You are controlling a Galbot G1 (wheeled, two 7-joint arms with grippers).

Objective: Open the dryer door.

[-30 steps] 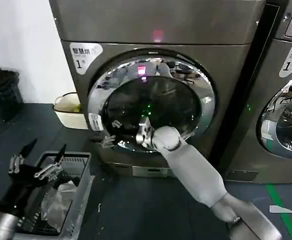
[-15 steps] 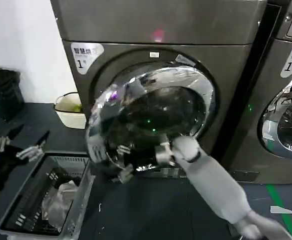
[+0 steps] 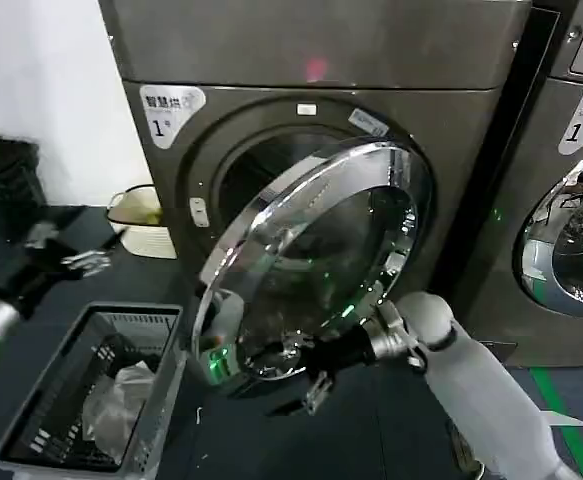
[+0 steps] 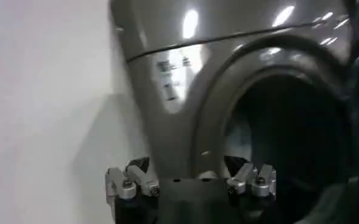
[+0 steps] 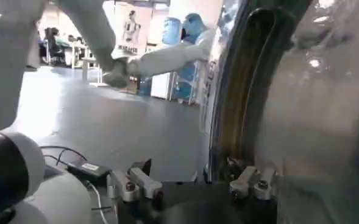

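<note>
The dryer door (image 3: 311, 260) stands partly swung out from the dryer (image 3: 311, 60), exposing the drum opening. The right gripper (image 3: 316, 385) sits at the door's lower rim, seemingly to pull it; its jaws are open, not clamping it. The left gripper (image 3: 66, 250), jaws wide, is moving, off to the side.

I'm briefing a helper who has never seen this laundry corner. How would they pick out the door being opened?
Start at the dryer, the big bronze-grey machine by the white wall with a "1" sticker. The dryer door is the wide chrome-ringed porthole swung out from its dark drum opening, the right tool at its lower edge. The partly seen machine beside it has a similar door, but closed.
</note>
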